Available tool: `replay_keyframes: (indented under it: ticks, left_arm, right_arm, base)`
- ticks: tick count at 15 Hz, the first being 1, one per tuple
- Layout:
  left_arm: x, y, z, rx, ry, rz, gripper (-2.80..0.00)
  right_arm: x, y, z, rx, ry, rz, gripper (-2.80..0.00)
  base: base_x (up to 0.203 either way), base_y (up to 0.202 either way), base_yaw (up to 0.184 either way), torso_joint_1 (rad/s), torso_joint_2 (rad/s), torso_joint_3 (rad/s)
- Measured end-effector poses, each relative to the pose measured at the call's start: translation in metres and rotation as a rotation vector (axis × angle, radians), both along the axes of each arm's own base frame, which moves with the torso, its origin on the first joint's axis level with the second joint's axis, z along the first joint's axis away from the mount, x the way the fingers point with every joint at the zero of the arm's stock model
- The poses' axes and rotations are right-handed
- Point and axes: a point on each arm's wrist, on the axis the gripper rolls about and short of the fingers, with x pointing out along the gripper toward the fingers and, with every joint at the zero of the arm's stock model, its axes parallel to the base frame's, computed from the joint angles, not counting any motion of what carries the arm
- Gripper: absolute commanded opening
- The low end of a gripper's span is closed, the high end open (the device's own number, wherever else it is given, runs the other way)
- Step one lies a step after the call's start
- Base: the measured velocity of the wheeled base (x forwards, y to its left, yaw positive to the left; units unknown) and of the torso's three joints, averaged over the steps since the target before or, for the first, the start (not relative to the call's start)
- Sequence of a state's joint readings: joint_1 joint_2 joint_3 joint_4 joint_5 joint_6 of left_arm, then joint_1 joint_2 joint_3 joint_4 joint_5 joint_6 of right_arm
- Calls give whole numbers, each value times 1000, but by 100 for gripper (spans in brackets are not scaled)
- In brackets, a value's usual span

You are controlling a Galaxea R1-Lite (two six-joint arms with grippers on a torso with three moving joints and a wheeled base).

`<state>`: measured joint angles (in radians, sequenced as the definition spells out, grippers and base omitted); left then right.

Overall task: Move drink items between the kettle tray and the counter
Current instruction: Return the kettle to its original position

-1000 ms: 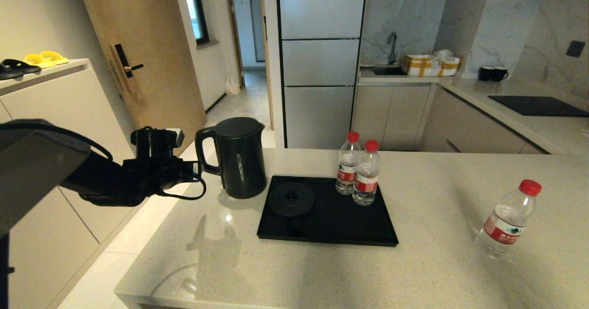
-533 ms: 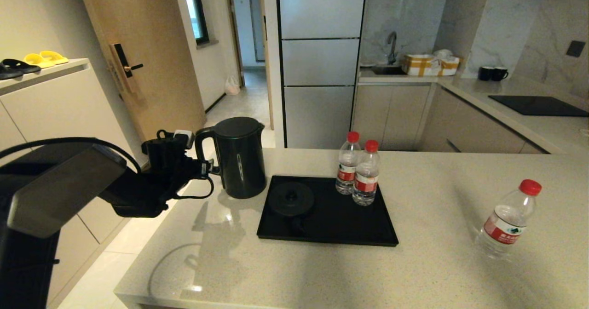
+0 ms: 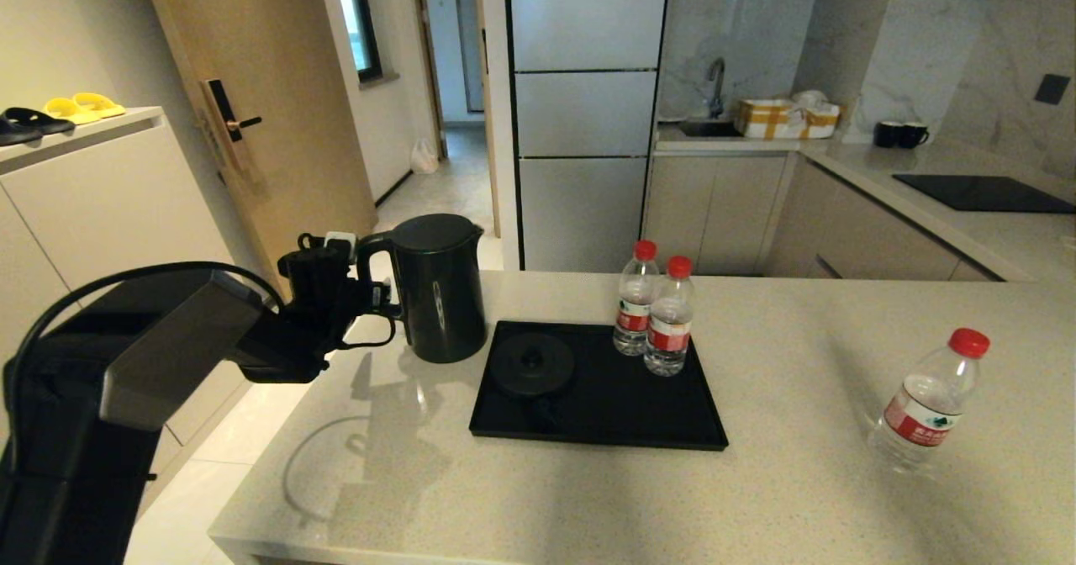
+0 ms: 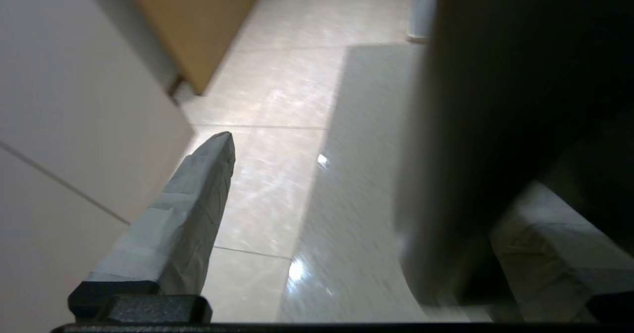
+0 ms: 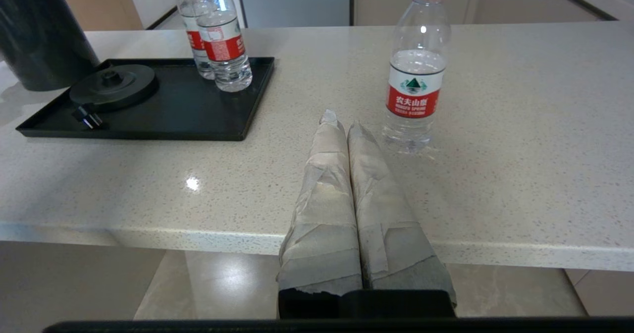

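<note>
The left gripper (image 3: 380,298), fingers spread, straddles the loop handle of the tall matte black kettle (image 3: 439,287) on the beige speckled tabletop (image 3: 782,472). Next, I judge: pinch the handle, then lift toward the flat black tray (image 3: 622,405). The right gripper (image 5: 343,126) rests pressed together.

We see counter (image 3: 782,498) bearing kettle (image 3: 441,292) right at left gripper (image 3: 382,300), tray (image 3: 672,422) just beyond it, farther from gripper; lone bottle (image 3: 925,405) well apart, just beside right gripper (image 5: 342,120).

a tan wooden door with black lever handle (image 3: 227,119) stands at ten o'clock, tall grey panelled cabinets (image 3: 584,111) at twelve, glossy pale floor tiles (image 3: 445,191) between, marble-veined wall (image 3: 925,44) at two.
</note>
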<state>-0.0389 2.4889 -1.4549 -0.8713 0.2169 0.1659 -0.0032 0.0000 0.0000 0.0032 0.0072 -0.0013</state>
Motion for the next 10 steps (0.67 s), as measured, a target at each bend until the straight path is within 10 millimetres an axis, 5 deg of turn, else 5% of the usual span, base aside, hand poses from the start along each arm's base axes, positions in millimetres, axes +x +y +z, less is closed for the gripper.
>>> replay_keyframes:
  ticks: [8,9,10]
  left_arm:
    - [21,1,-21,35,-4,60,0]
    - [21,1,-23,36,1,61,-280]
    - [21,0,-25,35,4,60,-280]
  right_arm:
    - [0,0,0,0,0,0,-280]
    - [0,0,0,0,0,0,-280]
    - [0,0,0,0,0,0,-280]
  base:
    - [0,0,0,0,0,0]
    - [0,0,0,0,0,0]
    - [0,0,0,0,0,0]
